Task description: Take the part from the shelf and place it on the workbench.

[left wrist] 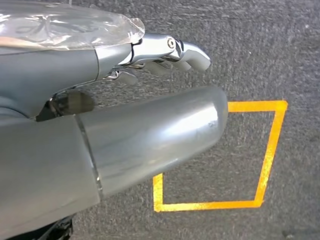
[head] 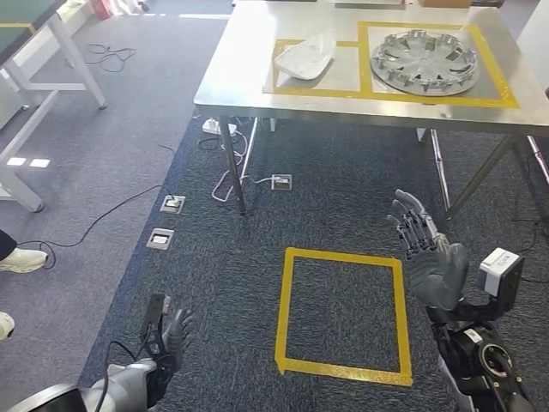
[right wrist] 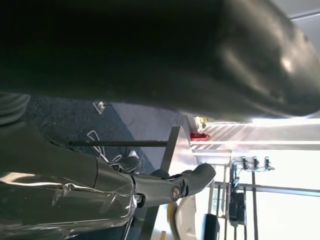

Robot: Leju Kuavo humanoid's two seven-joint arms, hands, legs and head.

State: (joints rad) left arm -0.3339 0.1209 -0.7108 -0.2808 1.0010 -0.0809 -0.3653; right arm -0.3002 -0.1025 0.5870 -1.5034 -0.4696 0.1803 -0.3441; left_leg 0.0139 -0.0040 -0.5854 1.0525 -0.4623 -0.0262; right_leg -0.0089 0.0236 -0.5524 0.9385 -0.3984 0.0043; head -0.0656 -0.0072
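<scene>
Dark grey carpet fills the floor, with a square of yellow tape at 6 o'clock and loose cables and floor sockets at 9 o'clock. At 12 o'clock stands a steel workbench marked with yellow tape boxes. A white part lies in the smaller box, and a silver wheel cover lies in the larger box just beside it at 1 o'clock. The right hand is raised at 4 o'clock, fingers spread, palm up, holding nothing. The left hand hangs low at 7 o'clock, fingers loosely apart and empty; its wrist view shows the fingers extended over the carpet. No shelf is visible. Both parts appear already set on the bench, so the placing step looks done. Judging by this, the next move calls for turning away toward the shelf, or lowering the raised arm.
</scene>
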